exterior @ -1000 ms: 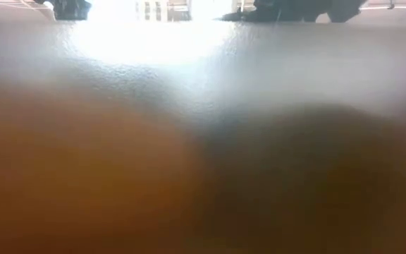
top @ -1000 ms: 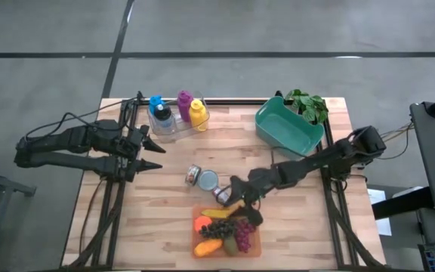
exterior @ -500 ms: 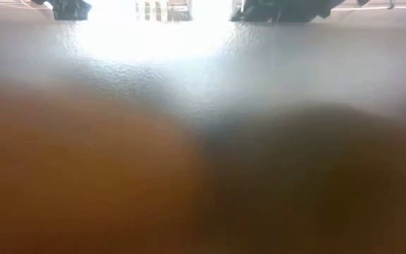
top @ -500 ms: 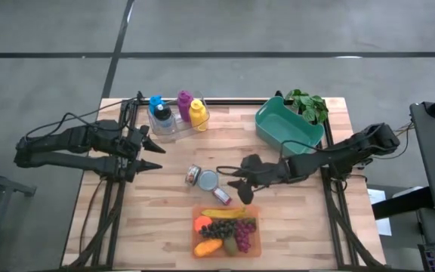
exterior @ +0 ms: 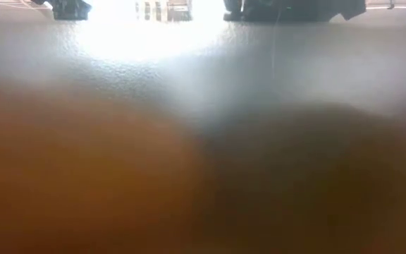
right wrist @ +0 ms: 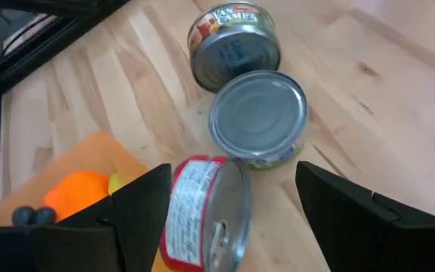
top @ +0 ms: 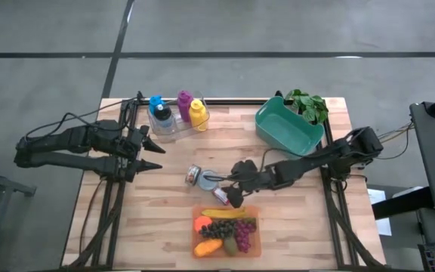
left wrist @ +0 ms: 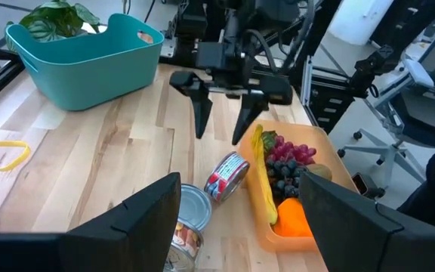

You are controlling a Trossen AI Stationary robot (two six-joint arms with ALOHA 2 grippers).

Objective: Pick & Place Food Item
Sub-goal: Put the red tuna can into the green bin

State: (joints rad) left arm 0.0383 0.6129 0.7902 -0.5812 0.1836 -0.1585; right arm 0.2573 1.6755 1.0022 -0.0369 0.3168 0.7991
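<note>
Between the right jaws, red-labelled can [right wrist: 202,215].

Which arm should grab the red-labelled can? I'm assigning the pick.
Right. Its open hand hangs right above the red-labelled can beside the tray, fingers either side. The left hand waits far off.

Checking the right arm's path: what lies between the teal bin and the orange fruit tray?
In the high view, the right gripper and three cans lie between the teal bin and the fruit tray.
</note>
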